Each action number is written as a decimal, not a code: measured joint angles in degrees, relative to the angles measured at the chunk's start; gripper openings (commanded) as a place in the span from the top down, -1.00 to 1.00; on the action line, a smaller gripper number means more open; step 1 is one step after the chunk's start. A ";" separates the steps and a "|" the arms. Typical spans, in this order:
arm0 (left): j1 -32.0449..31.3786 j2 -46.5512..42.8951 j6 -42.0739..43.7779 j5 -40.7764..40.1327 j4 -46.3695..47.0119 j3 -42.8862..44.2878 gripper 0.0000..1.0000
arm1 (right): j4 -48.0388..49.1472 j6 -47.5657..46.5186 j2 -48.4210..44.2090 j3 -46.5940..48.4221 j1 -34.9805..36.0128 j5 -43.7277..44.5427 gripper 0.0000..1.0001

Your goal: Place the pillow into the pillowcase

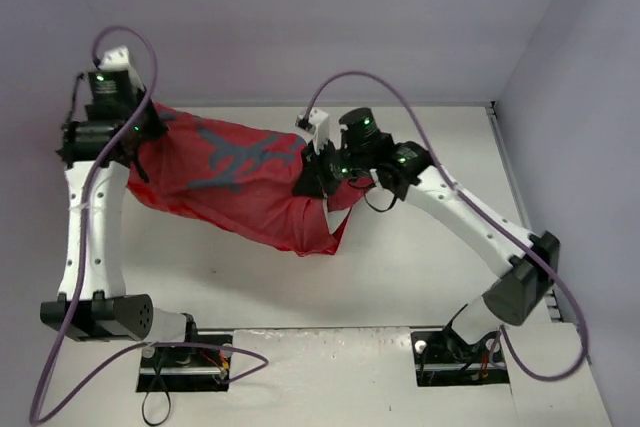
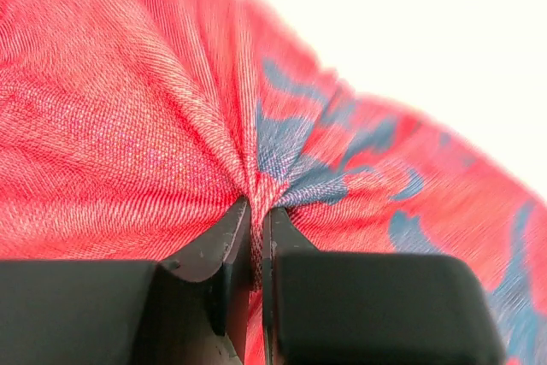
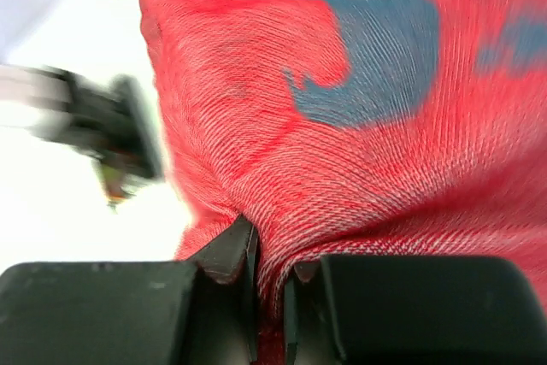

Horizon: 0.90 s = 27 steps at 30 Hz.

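Note:
The red pillowcase (image 1: 230, 179) with blue printed figures hangs stretched between my two grippers above the white table. At the cloth's left end, my left gripper (image 1: 141, 140) is shut on a gathered fold; the left wrist view shows that fold (image 2: 128, 126) pinched between the gripper's (image 2: 259, 211) black fingers. My right gripper (image 1: 316, 175) is shut on the right end, and the right wrist view shows the fabric (image 3: 385, 168) bunched into the gripper (image 3: 269, 245). A loose corner (image 1: 312, 242) droops toward the table. The pillow is not visible in any view.
The white table (image 1: 420, 257) is closed in by a back wall (image 1: 330, 27) and a right wall (image 1: 580, 127). Purple cables (image 1: 400, 97) loop over both arms. A dark blurred object (image 3: 102, 130) shows at the left of the right wrist view.

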 measured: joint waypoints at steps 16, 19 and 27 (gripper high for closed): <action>-10.56 33.27 5.40 8.22 7.67 48.06 -0.56 | 4.74 32.09 -0.92 2.25 -21.46 3.74 0.07; -11.15 42.60 5.18 8.52 5.86 42.14 -0.58 | 5.03 33.22 8.57 -0.46 -22.62 5.05 -0.19; -11.30 33.51 3.04 5.60 1.14 27.74 -0.58 | 5.88 20.63 8.55 1.25 -21.35 7.67 -0.50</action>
